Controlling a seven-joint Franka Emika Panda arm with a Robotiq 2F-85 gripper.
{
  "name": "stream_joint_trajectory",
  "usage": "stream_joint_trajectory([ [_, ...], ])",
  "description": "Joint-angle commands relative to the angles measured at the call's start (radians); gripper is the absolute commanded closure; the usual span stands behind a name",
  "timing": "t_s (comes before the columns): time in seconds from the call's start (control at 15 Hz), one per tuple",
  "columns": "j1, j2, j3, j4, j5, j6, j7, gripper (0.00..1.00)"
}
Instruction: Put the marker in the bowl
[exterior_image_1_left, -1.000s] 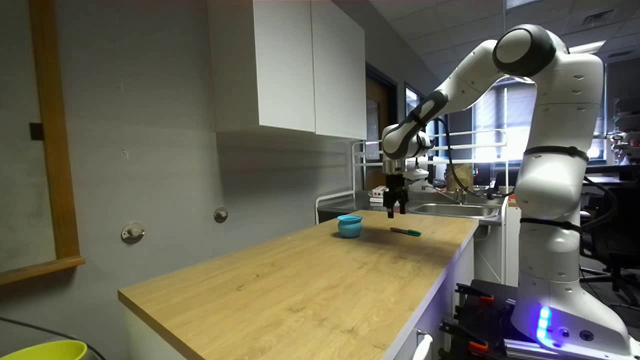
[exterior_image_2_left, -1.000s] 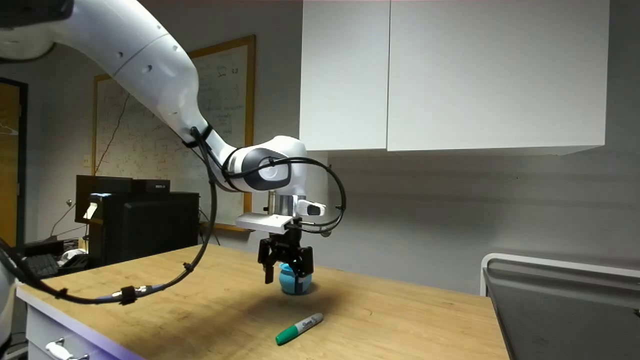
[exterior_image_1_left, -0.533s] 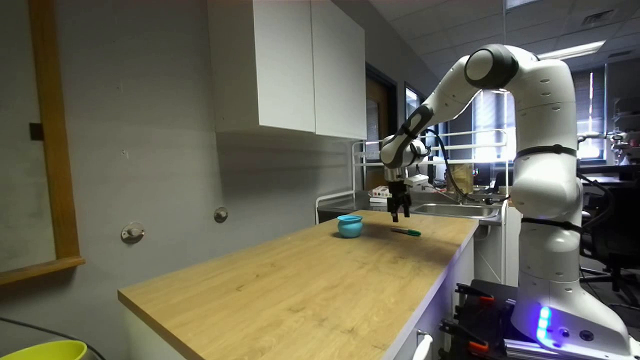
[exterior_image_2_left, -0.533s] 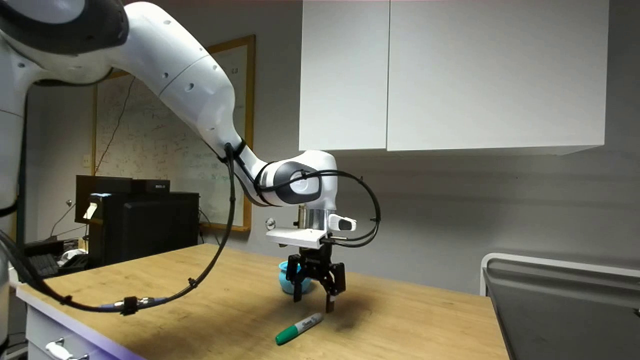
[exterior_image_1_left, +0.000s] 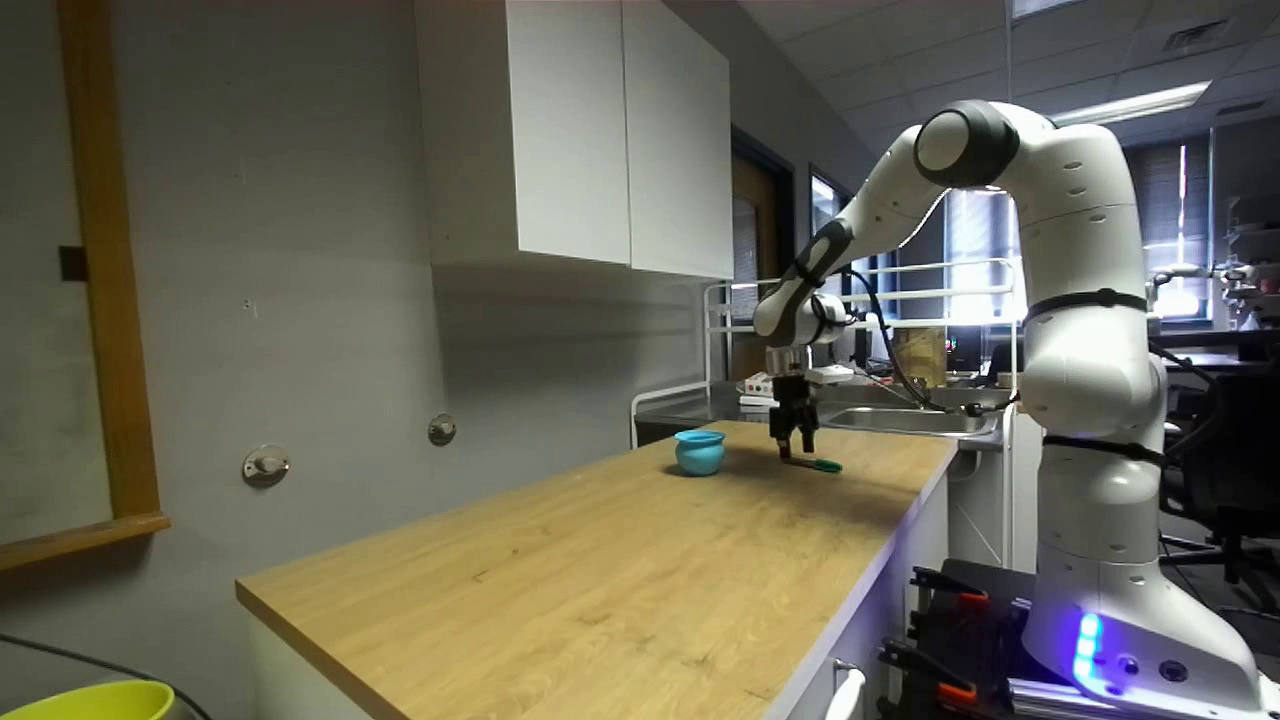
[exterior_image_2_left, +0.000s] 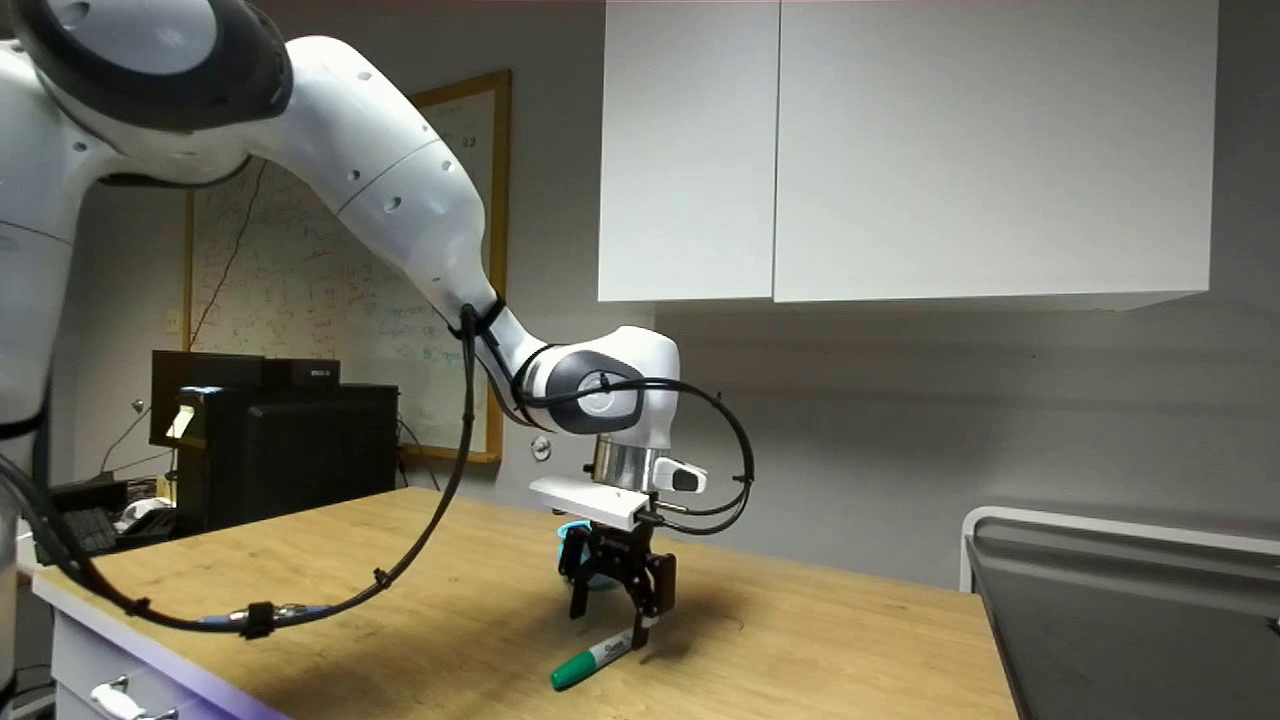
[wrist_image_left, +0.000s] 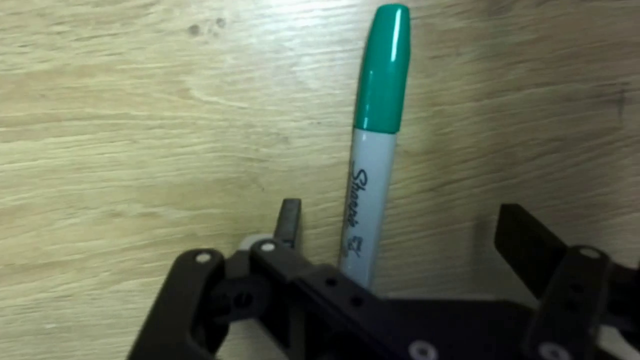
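Observation:
The marker, with a grey barrel and green cap, lies on the countertop in both exterior views (exterior_image_1_left: 826, 465) (exterior_image_2_left: 590, 663) and in the wrist view (wrist_image_left: 375, 145). My gripper (exterior_image_2_left: 609, 628) is open, pointing down with its fingertips close to the countertop at the marker's grey end. In the wrist view the gripper (wrist_image_left: 400, 210) has the marker between its spread fingers, nearer the left finger, and its body hides the barrel's end. The gripper (exterior_image_1_left: 796, 452) also shows in an exterior view. The teal-blue bowl (exterior_image_1_left: 700, 453) stands upright beside it; elsewhere the gripper mostly hides the bowl (exterior_image_2_left: 568, 530).
The wooden countertop (exterior_image_1_left: 560, 580) carries the marker and bowl. A white wall cabinet (exterior_image_2_left: 900, 150) hangs above the back. A sink (exterior_image_1_left: 900, 420) lies past the countertop's far end. A white-framed rack (exterior_image_2_left: 1110, 530) stands beside the countertop. A black cable loops from the arm.
The gripper has come down from above the countertop and moved over to the marker, with its fingers still spread. The marker and bowl have not moved.

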Motion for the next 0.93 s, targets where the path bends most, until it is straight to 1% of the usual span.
stream_joint_trajectory([
  [0.0,-0.006,0.012,0.019,0.001,0.047,0.003,-0.047,0.00],
  [0.47,-0.022,0.041,0.017,0.004,0.057,0.011,-0.077,0.00],
  [0.53,-0.024,0.043,0.018,0.000,0.060,0.015,-0.081,0.25],
  [0.6,-0.025,0.042,0.019,-0.005,0.057,0.022,-0.084,0.25],
  [0.67,-0.027,0.043,0.019,-0.007,0.056,0.023,-0.089,0.32],
  [0.87,-0.027,0.033,0.020,-0.015,0.046,0.027,-0.089,0.57],
])
